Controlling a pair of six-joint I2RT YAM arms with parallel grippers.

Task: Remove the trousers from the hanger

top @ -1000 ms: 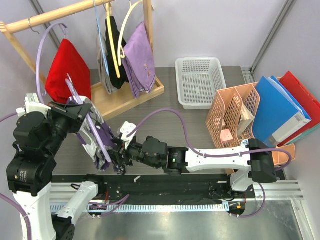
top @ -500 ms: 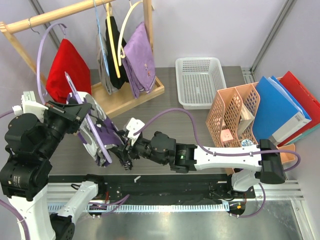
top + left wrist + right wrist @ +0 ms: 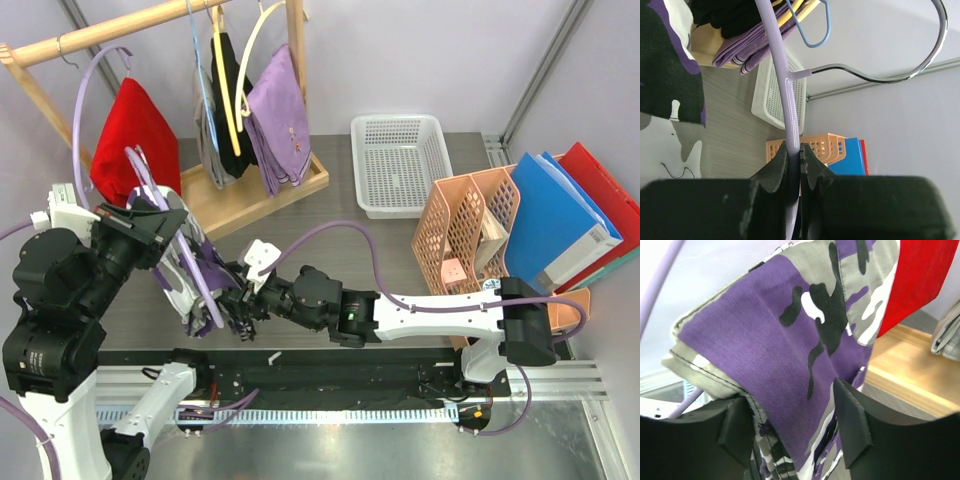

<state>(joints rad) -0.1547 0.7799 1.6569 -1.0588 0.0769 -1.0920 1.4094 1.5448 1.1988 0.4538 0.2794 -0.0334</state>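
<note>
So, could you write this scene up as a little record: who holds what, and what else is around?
left gripper: shut on the lilac hanger
right gripper: fingers either side of the camo trousers; grip unclear
camo trousers: draped on the held hanger, not yet off
lilac trousers: hanging on the rack, untouched
also on rack: red garment, black garment
on table: basket, file holder, folders

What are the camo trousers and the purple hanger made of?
The camouflage trousers look like woven cotton twill, matte: fine diagonal ribs and stitched seams show. The hanger seems glossy lilac plastic or coating, with highlights; its hook is shiny bare metal.
</note>
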